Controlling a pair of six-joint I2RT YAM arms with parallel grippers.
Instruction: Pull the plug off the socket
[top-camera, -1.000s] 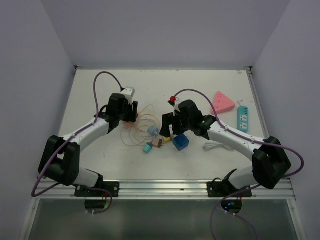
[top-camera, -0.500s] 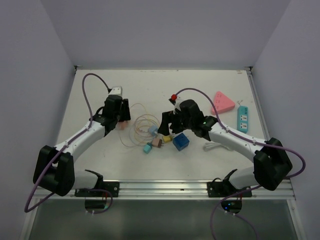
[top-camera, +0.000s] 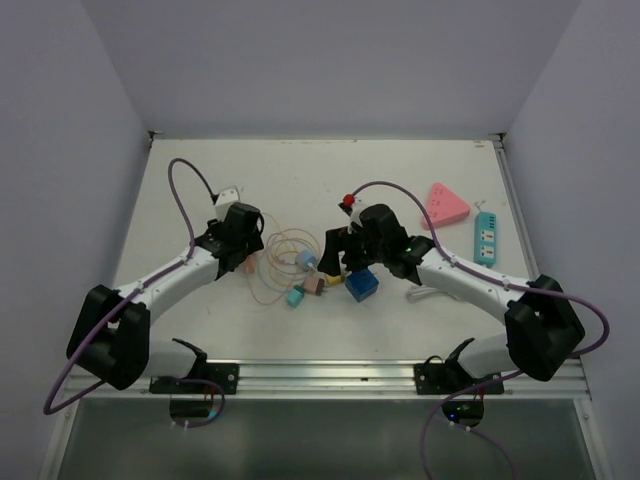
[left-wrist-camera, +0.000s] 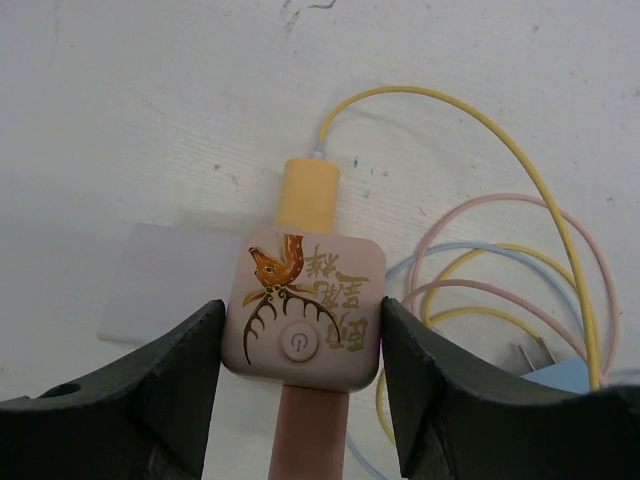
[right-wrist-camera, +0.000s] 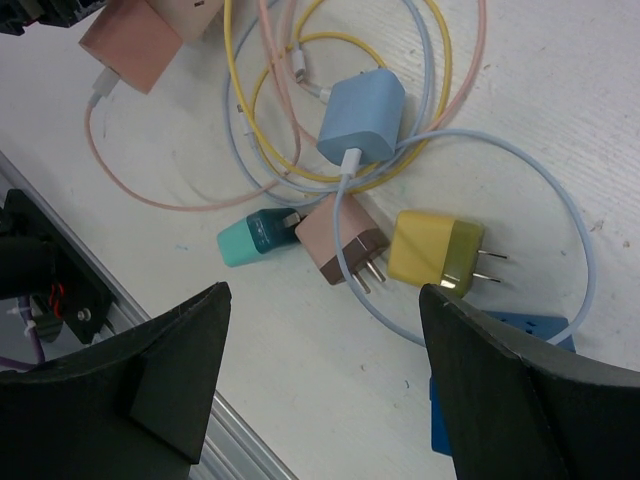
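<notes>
A pink cube socket with a gold deer print sits between the fingers of my left gripper, which is shut on its two sides. A yellow plug is seated in its far face and a pink plug in its near face. From above, the socket is held clear of the table at the left gripper. My right gripper hovers open over loose chargers, holding nothing.
Coiled yellow, pink and blue cables lie right of the socket. Under the right gripper lie a blue charger, brown-tipped plug, yellow plug, teal plug and blue cube. Pink triangle and teal strip sit far right.
My left gripper swung left with the socket, then came back slightly nearer, dragging the cables. The right gripper has barely moved and stays open.
</notes>
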